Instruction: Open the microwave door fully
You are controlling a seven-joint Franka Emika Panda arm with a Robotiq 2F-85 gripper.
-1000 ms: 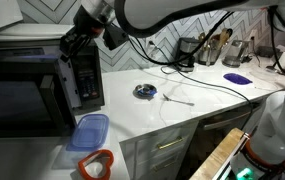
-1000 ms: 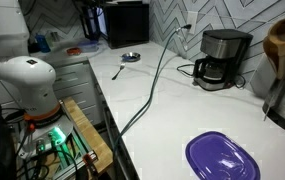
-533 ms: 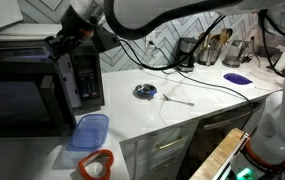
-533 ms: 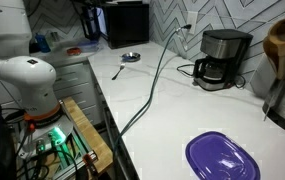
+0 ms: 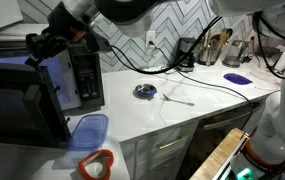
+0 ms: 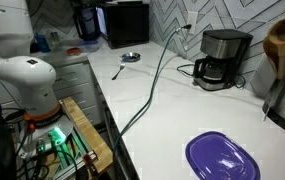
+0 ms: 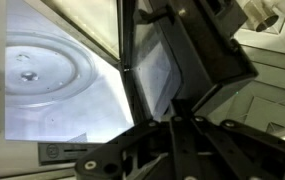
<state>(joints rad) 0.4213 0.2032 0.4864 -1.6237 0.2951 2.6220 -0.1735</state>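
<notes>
The black microwave (image 5: 84, 78) stands at the left of the white counter, with its button panel facing out. The microwave door (image 5: 44, 100) is swung well out from the front. My gripper (image 5: 40, 47) is at the door's top free edge and appears shut on it. In the wrist view the door (image 7: 177, 65) angles away from the lit cavity with its glass turntable (image 7: 47, 65), and the door's edge runs down into my gripper (image 7: 132, 118). In an exterior view the microwave (image 6: 128, 22) (image 6: 86, 20) is small and far, with my gripper beside it.
A blue lid (image 5: 90, 130) and a red heart-shaped object (image 5: 97, 165) lie in front of the microwave near the counter edge. A small bowl (image 5: 145, 92) and a fork (image 5: 177, 99) sit mid-counter. A purple lid (image 6: 222, 158), a coffee maker (image 6: 222, 58) and a cable (image 6: 152, 85) lie further along.
The gripper has moved left and outward with the door edge. The door has swung further open.
</notes>
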